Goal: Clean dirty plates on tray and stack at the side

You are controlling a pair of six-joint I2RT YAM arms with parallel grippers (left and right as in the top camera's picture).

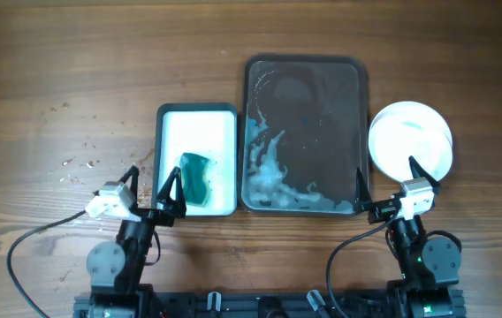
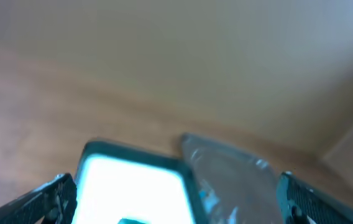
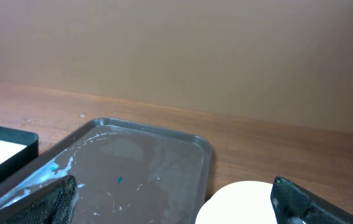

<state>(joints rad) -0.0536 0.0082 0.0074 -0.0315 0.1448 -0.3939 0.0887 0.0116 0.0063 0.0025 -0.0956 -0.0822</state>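
Black jointed arms (image 1: 125,249); left tool (image 1: 152,179) and right tool (image 1: 386,170) have pointed black fingers (image 1: 172,184), white wrist blocks (image 1: 108,204), looping black cables (image 1: 28,240).

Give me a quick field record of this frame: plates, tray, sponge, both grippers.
plates: white, stacked on the table right of the tray, no smears visible; count unclear
tray: dark, no plates on it, whitish wet streaks along left and near edges
white tray: left of the dark tray
sponge: green, lying in the white tray
left gripper: open, empty, at the white tray's near-left corner
right gripper: open, empty, over the gap between tray and plates
task state: looks finished
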